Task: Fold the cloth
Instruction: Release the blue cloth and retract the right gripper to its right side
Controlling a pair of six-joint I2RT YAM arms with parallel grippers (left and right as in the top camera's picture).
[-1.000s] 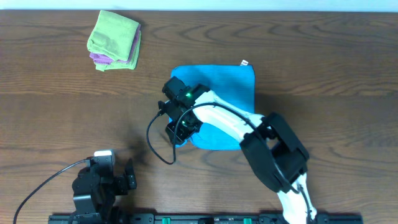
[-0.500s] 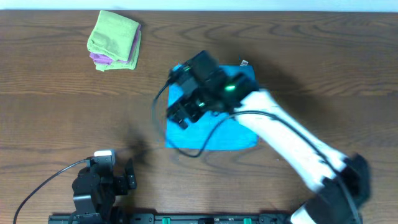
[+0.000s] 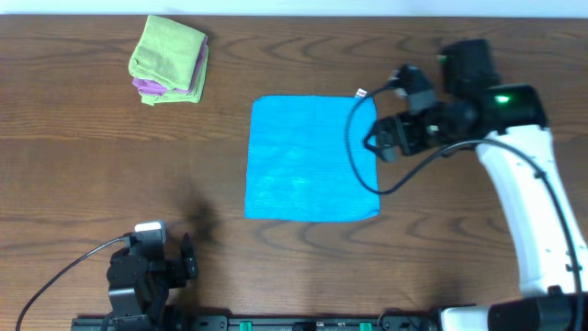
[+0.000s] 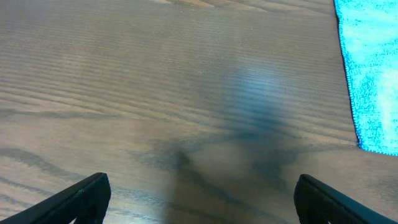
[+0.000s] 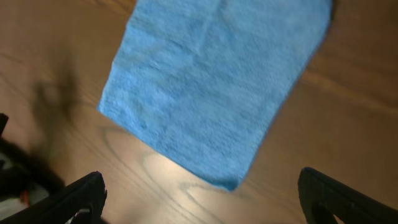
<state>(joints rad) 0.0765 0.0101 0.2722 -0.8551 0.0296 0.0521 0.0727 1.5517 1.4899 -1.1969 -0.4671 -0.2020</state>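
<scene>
Looks like a robot lab: wooden table [image 3: 92,165], cabled arm [image 3: 531,198].

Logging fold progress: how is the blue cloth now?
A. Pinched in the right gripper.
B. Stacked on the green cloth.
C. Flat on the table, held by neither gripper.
C: the cloth lies spread flat on the table, and both the right gripper and the left gripper are open and empty.

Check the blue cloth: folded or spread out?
Spread out. The cloth lies flat as a near-square on the table, white tag at one corner, no doubled layer showing.
</scene>
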